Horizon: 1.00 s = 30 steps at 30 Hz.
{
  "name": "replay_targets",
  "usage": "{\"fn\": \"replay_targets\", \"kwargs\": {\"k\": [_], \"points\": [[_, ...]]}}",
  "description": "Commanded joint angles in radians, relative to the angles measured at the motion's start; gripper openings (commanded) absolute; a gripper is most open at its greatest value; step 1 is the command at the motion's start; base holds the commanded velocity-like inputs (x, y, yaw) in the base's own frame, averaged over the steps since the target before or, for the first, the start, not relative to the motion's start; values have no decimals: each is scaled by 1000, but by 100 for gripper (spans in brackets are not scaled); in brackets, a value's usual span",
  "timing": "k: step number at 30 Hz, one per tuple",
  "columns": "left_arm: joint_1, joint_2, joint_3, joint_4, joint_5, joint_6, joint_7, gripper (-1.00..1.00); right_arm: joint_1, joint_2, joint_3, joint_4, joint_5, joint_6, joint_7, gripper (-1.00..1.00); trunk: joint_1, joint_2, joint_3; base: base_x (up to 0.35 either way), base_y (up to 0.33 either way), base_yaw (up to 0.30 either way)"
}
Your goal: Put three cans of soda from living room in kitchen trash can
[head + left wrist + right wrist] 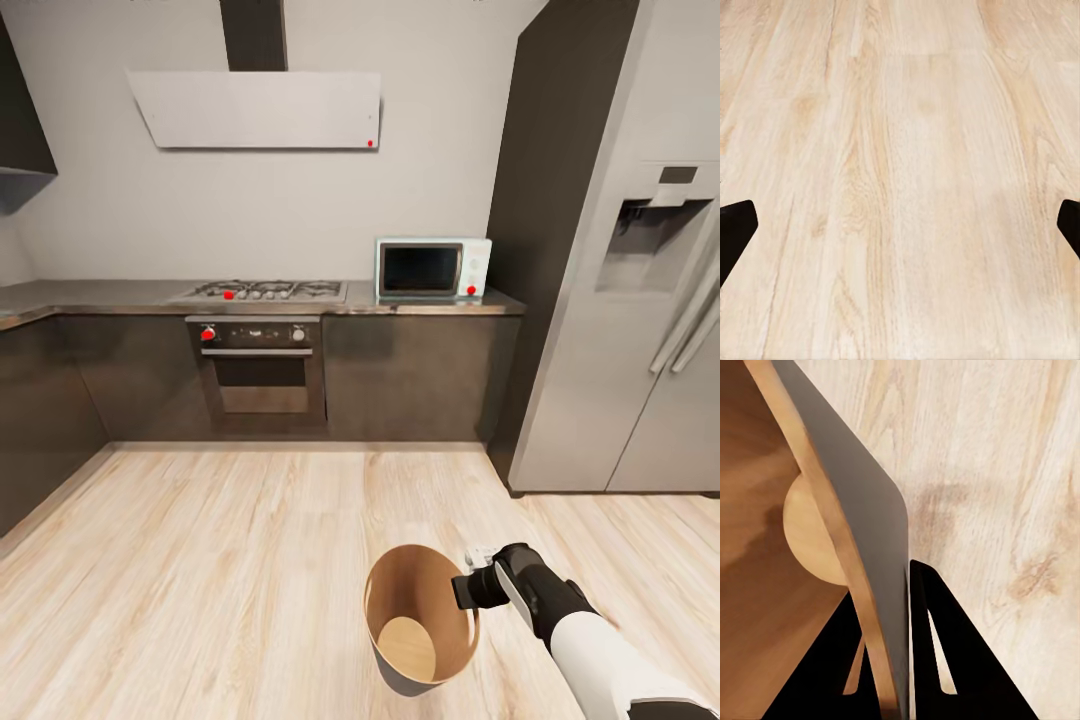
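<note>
The right claw (468,580) is clenched on the rim of the tash can (420,625), one finger inside the wall and one outside, as the right wrist view shows with the bin's wall (862,547) pinched between the two black fingers (945,660). In the head view the bin sits at about 6 o'clock, low in the picture over the light wood floor (220,560), tilted so that its brown inside and pale round bottom face the camera. The right arm reaches to it from 4 o'clock. The left claw (900,232) is released, its two dark fingertips (733,229) wide apart above bare floorboards. At 12 o'clock stands the kitchen: the gas hob (262,291) on the dark worktop (90,296), the oven (258,370) below, a pale microwave (432,268) at 1 o'clock, the steel fridge (640,330) at 2 o'clock, the white hood (258,110) high on the wall.
</note>
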Motion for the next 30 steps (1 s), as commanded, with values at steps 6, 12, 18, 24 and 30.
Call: {"fn": "replay_targets", "kwargs": {"k": [6, 12, 18, 24, 30], "points": [[0, 0, 0, 0, 1, 0, 0, 100, 0, 0, -2, 0, -19, 4, 6, -100, -23, 42, 19, 0, 0, 0], [0, 0, 0, 0, 1, 0, 0, 100, 0, 2, -1, 0, -19, 4, 6, -100, -46, 84, 38, 0, 0, 0], [0, 0, 1, 0, 0, 0, 1, 100, 0, 7, -1, 0, -18, 5, 5, -100, -69, 126, 57, 0, 0, 0], [0, 0, 1, 0, 1, 0, 1, 100, 0, 8, -1, 0, -18, 5, 5, -100, -92, 168, 75, 0, 0, 0], [0, 0, 2, 0, 1, 0, 2, 100, 1, 8, -1, 0, -18, 5, 6, -100, -115, 210, 94, 0, 0, 0]]}}
